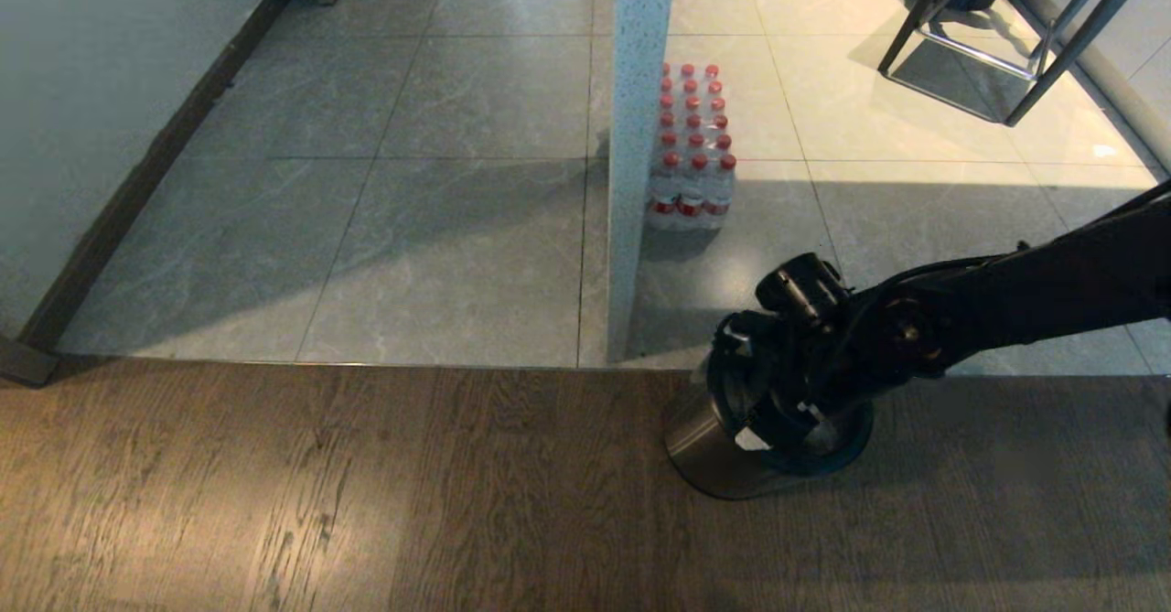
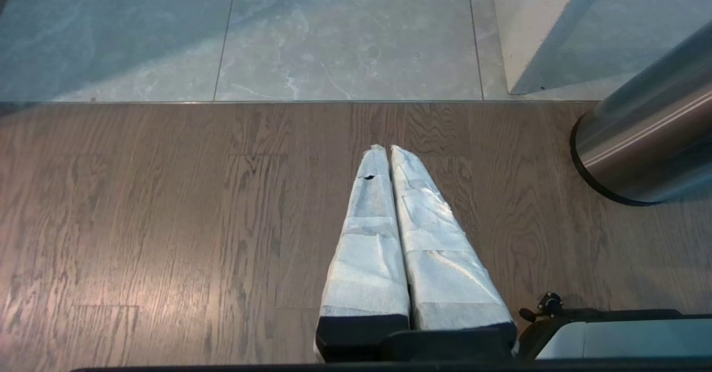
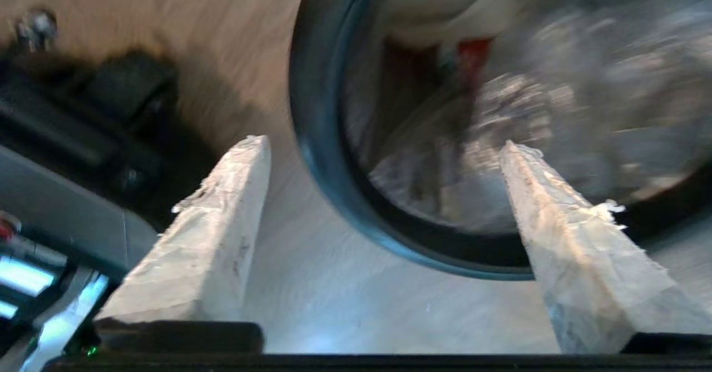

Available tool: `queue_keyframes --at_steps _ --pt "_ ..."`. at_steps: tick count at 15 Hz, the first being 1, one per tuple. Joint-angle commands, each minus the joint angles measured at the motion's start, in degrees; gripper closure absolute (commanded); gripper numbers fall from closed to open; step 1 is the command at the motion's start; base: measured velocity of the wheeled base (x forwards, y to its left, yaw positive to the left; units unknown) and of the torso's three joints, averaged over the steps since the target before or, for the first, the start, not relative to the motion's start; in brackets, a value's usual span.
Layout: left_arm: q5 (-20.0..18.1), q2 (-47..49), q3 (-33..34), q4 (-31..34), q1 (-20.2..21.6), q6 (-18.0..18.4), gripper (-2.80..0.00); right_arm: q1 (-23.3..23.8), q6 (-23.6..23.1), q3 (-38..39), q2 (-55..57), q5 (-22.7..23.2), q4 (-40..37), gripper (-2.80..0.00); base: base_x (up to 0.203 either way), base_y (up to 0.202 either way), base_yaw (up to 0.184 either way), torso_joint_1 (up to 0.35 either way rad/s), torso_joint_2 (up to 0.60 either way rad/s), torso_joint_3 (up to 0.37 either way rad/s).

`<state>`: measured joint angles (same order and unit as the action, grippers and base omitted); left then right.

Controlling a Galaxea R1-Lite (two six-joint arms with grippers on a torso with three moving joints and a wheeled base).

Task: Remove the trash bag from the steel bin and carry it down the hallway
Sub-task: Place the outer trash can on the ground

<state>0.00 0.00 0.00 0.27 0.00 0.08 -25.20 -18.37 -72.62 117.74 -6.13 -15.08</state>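
While the brown wood-plank floor (image 1: 366, 502) is filling the foreground, the small round brushed-steel bin (image 1: 709, 443) with its black rim ring is being seen standing on it, just short of the metal strip where the planks meet the tiles. The right gripper (image 3: 384, 144) is being held directly above the bin's mouth on the black right arm (image 1: 1006, 296), which is being stretched in from the right; its tape-wrapped fingers (image 3: 222, 222) are being kept spread wide, with nothing between them, one over the bin's opening and the other outside the rim. The crinkled clear plastic trash bag (image 3: 528, 110) is being seen inside the bin, blurred, with pale scraps and a red patch showing through it. The left gripper (image 2: 388, 150) is being held well above the planks, back from the bin, its two wrapped fingers pressed together on nothing. Beyond the strip, the glossy grey marbled tiles of the hallway (image 1: 412, 182) are being crossed by a white speckled post (image 1: 636, 136). Just beside the post, a shrink-wrapped pack of red-capped bottles (image 1: 692, 150) is being lit on the tiles, and dark metal furniture legs (image 1: 997, 36) are being glimpsed furthest back.
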Motion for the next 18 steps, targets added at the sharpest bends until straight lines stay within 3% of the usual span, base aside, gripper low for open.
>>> queue_keyframes --at_steps 1,13,14,18 --pt "0.0 0.0 0.0 0.0 0.0 0.0 0.00 -0.6 0.3 -0.9 3.6 1.1 -0.2 -2.80 0.000 0.000 0.000 0.000 0.00 0.000" --pt "0.0 0.0 0.0 0.0 0.0 0.0 0.00 -0.6 1.1 -5.9 13.5 2.9 6.3 -2.80 0.000 0.000 0.000 0.000 0.00 0.000" --pt "0.0 0.0 0.0 0.0 0.0 0.0 0.00 -0.5 1.1 -5.9 13.6 2.9 7.2 0.00 0.000 0.000 0.000 0.000 0.00 0.000" --pt "0.0 0.0 0.0 0.0 0.0 0.0 0.00 -0.5 1.1 -5.5 13.1 2.4 8.6 0.00 0.000 0.000 0.000 0.000 0.00 0.000"
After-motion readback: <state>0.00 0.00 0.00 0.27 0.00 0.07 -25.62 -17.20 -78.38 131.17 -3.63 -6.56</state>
